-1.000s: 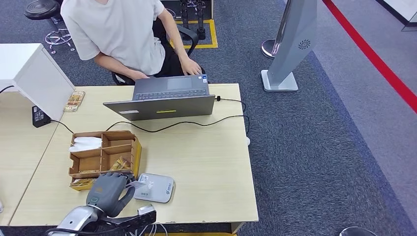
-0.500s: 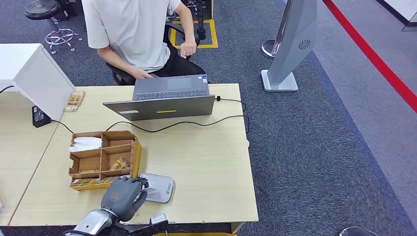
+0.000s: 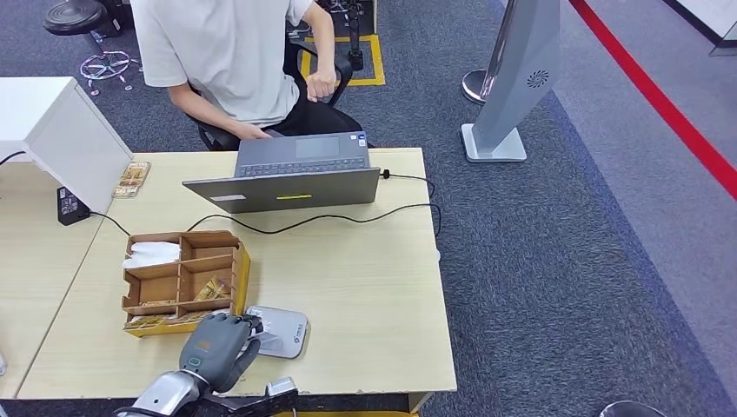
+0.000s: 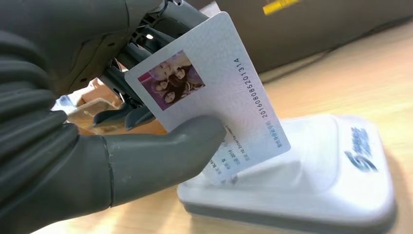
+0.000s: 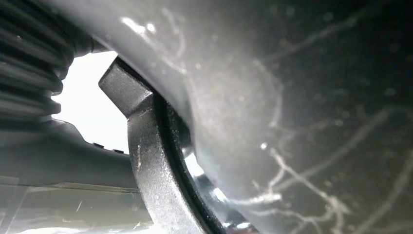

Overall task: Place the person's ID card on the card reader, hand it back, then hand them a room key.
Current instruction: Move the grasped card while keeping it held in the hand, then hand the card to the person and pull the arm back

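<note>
My left hand (image 3: 217,346) sits at the table's near edge, over the left end of the white card reader (image 3: 283,334). It pinches the person's ID card (image 4: 214,92) between thumb (image 4: 160,156) and fingers. The card is tilted, photo side showing, and its lower corner is at the card reader's (image 4: 316,170) top. I cannot tell whether it touches. The person (image 3: 226,61) sits behind the laptop at the far edge. Of my right hand I see the grey ribbed cover (image 5: 29,53) against a dark scratched surface. Its fingers are hidden.
A brown compartment box (image 3: 184,276) holding cards and paper stands just beyond my left hand. An open laptop (image 3: 291,174) with a black cable (image 3: 348,217) lies at the far side. A white box (image 3: 61,139) stands at the left.
My left hand with the card has moved right, from beside the box to over the reader's left end. The person has lifted one hand off the laptop and leaned.
</note>
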Robot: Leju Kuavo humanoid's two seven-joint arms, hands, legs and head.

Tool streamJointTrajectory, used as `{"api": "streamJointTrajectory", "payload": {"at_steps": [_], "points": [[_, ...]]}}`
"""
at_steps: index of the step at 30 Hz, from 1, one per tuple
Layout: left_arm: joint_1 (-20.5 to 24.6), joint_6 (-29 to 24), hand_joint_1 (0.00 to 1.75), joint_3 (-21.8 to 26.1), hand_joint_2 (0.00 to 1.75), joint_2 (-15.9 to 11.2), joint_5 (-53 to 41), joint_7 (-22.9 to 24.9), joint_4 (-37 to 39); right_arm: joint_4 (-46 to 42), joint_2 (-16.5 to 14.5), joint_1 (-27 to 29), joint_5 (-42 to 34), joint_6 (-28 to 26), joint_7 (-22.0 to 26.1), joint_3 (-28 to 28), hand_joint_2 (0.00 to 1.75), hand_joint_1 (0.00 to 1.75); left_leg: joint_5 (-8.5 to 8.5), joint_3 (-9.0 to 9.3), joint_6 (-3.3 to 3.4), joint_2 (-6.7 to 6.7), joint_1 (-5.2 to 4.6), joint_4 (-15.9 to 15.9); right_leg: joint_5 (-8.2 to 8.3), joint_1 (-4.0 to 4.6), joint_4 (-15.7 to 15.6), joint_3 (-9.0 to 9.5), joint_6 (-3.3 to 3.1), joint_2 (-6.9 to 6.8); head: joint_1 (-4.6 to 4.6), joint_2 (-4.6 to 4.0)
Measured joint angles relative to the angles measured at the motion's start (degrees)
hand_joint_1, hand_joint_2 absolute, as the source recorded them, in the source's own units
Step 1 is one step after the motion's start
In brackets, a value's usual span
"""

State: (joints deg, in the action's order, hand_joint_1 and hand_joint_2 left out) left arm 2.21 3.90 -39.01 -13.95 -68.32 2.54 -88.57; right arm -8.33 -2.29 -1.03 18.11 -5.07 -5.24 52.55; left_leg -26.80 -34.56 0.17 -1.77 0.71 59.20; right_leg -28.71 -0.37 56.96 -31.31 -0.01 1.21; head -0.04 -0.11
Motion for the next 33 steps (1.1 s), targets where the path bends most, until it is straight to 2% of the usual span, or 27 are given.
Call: {"api": "streamJointTrajectory", "payload": {"at_steps": [4,9,12,18,21,23,28,33], "points": [[0.0,-4.9,1.75,0.0,1.75,0.0,-2.6,0.5,-3.3,0.0,0.0,0.1,-0.4,-0.2,0.1,0.0,1.75,0.0,0.0,0.0,0.0,0.02,0.0,0.0,0.0,0.0,0.0,0.02,0.0,-0.06,0.01,0.0],[0.0,-6.1,1.75,0.0,1.75,0.2,-3.6,0.7,-6.1,0.0,0.0,0.1,-0.4,-0.2,0.1,0.0,1.75,0.0,0.0,0.0,0.0,0.02,0.0,0.0,0.0,0.0,0.0,0.01,0.0,-0.06,0.0,0.0],[-0.1,-10.7,1.75,0.2,1.75,0.2,-5.5,0.6,-8.4,0.0,-0.1,0.1,-0.5,-0.3,0.1,0.0,1.75,0.0,0.0,0.0,0.0,0.02,0.0,0.0,0.0,0.0,0.0,0.01,0.0,-0.06,0.0,0.0],[1.6,-17.7,1.75,4.6,1.75,0.2,-8.6,1.4,-18.0,0.0,-0.1,0.1,-0.3,-0.3,0.2,0.0,1.75,0.0,0.0,0.01,0.0,0.02,0.0,0.0,0.0,0.01,0.0,0.01,0.0,-0.06,0.01,0.0],[4.6,-20.4,1.75,8.3,1.75,0.2,-10.4,1.7,-19.6,0.0,-0.1,0.0,0.2,-0.1,0.5,0.0,1.75,0.0,0.03,0.02,-0.02,0.04,0.01,0.0,0.01,0.01,0.0,0.01,-0.01,-0.06,0.01,0.0],[8.4,-21.4,1.75,11.3,1.75,0.3,-11.1,1.7,-18.6,0.0,0.0,-0.1,0.7,0.3,0.9,0.0,1.75,0.0,0.07,0.03,-0.05,0.05,0.03,0.0,0.02,0.02,0.0,0.02,-0.01,-0.05,0.02,0.0],[18.5,-21.2,1.75,18.0,1.75,0.5,-11.9,1.1,-10.2,0.0,0.3,-0.4,1.4,1.5,1.3,0.1,1.75,0.0,0.15,0.07,-0.11,0.02,0.03,0.0,0.11,0.02,0.1,0.04,-0.09,0.02,0.01,0.0],[22.5,-21.1,1.75,20.3,1.75,1.0,-12.6,1.0,-4.5,0.0,0.4,-0.6,1.6,1.8,1.3,0.1,1.75,0.0,0.15,0.05,-0.11,-0.02,0.02,0.0,0.13,0.01,0.0,0.02,-0.11,0.09,0.0,0.0]]}}
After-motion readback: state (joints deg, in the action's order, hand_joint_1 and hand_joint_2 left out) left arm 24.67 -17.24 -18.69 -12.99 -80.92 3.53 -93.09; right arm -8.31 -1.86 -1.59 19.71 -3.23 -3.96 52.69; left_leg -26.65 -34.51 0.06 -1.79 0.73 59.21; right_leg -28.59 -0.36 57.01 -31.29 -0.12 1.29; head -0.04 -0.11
